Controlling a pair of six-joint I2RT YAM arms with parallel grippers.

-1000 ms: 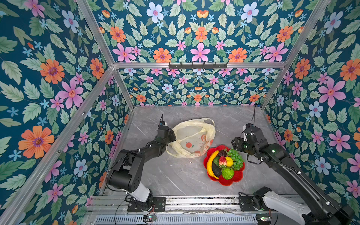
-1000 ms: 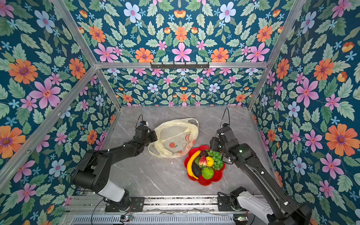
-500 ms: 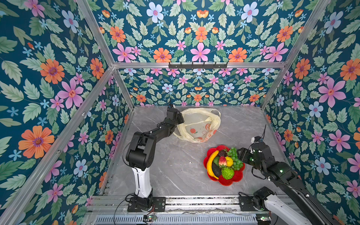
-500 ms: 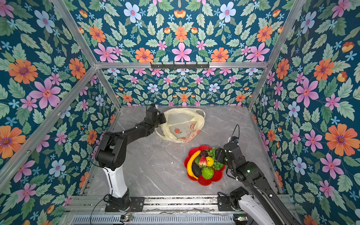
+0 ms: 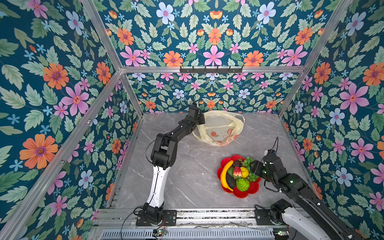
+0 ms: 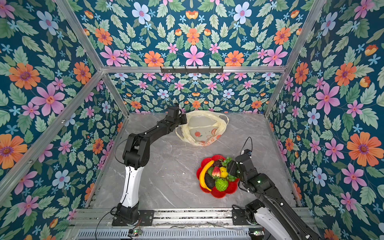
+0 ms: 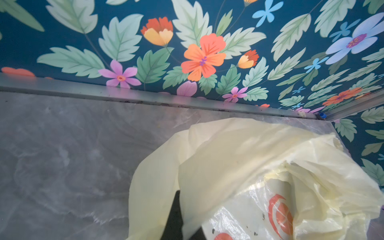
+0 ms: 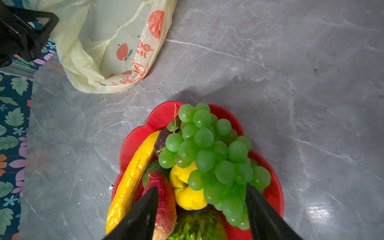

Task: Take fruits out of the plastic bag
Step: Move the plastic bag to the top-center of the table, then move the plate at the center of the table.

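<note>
The plastic bag (image 5: 220, 128) (image 6: 203, 128) stands with its mouth open near the back wall. My left gripper (image 5: 201, 120) is shut on its left rim, and film drapes over one black finger (image 7: 176, 214). No fruit shows inside the bag (image 8: 108, 41). The fruits are piled in the red dish (image 5: 252, 190): banana (image 8: 133, 176), grape bunch (image 8: 207, 145), strawberry (image 8: 166, 199), lemon (image 8: 187, 195), bumpy green fruit (image 8: 197, 226) and a dark avocado (image 5: 230, 181). My right gripper (image 8: 201, 193) (image 5: 252, 169) hovers open at the dish's right side, its fingers straddling the pile.
The grey marble tabletop (image 5: 187, 176) is walled by floral panels on three sides, with a metal rail (image 7: 145, 99) along the back edge close behind the bag. The arm bases sit on the front rail (image 5: 207, 216).
The left arm dragged the bag from the table's middle back to the far wall. The right arm drew back toward the front right and now sits low beside the dish.
</note>
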